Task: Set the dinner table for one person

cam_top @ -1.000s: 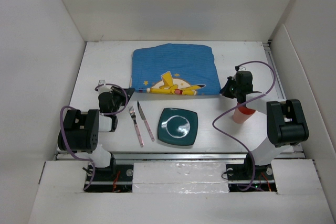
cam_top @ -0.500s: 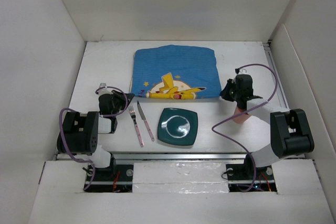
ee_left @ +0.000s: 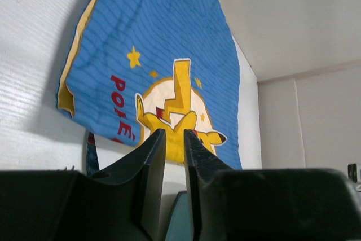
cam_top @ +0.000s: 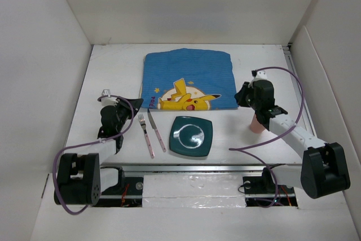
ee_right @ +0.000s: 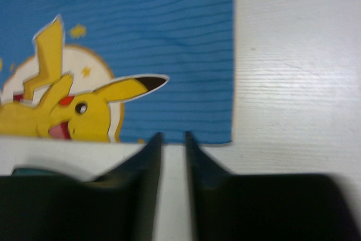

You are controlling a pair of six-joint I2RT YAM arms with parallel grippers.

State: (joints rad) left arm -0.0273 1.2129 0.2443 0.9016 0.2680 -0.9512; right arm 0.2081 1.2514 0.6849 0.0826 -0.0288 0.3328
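Observation:
The white dinner table point(cam_top: 113, 66) carries a blue placemat point(cam_top: 186, 77) with a yellow cartoon print, lying flat at the back centre. Nearer me sit a dark teal square plate point(cam_top: 192, 136), a fork point(cam_top: 145, 134) and a knife point(cam_top: 157, 130). My left gripper point(cam_top: 137, 104) hovers at the placemat's near left corner. In its wrist view the left gripper point(ee_left: 174, 135) is narrowly open and empty before the placemat point(ee_left: 163, 43). My right gripper point(cam_top: 238, 96) is at the near right corner. Its wrist view shows the right gripper point(ee_right: 172, 137) narrowly open and empty, just short of the placemat's point(ee_right: 141, 43) edge.
A pink cup point(cam_top: 257, 125) stands right of the plate, partly hidden by the right arm. White panel walls close in the table on the left, back and right. A metal rail point(cam_top: 192, 167) runs along the near edge.
Both grippers have gone from shut to slightly open. The placemat's near edge has come a little closer to the plate. Both arms have stretched out higher over the table.

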